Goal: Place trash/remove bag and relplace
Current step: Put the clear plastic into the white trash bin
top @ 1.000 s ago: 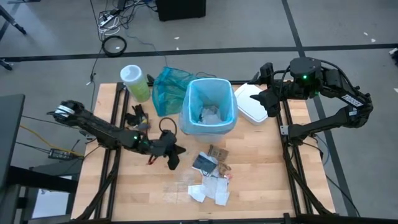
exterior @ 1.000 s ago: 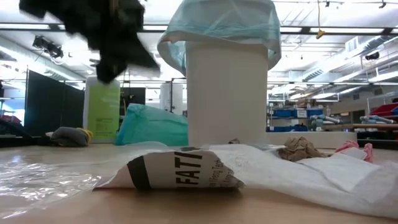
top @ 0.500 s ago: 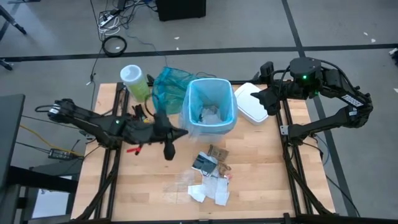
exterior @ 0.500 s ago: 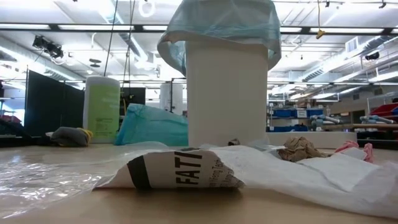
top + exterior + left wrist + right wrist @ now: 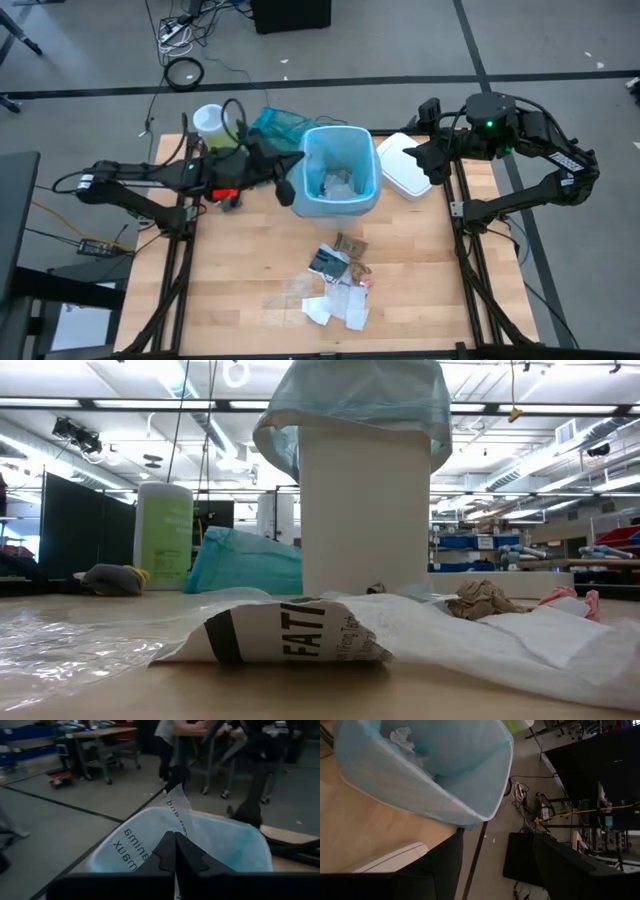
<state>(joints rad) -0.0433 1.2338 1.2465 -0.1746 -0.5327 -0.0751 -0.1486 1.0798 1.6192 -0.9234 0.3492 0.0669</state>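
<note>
While clamped on a clear printed plastic wrapper [image 5: 176,817], left gripper [image 5: 285,188] hovers just left of centre in the high view, at the near rim of the bag [image 5: 336,172]. Fingers [image 5: 165,855] pressed together, wrapper standing up from the tips, long axis pointing away over the bag's mouth; lower end hidden behind the fingers. Bag lines an upright white bin [image 5: 364,510], mouth up, top cut off in the low view. Remaining trash [image 5: 337,285] scattered lower centre, individual pieces hard to separate. Right gripper [image 5: 412,158] parked upper right by a white lid [image 5: 405,165], apparently spread open.
</note>
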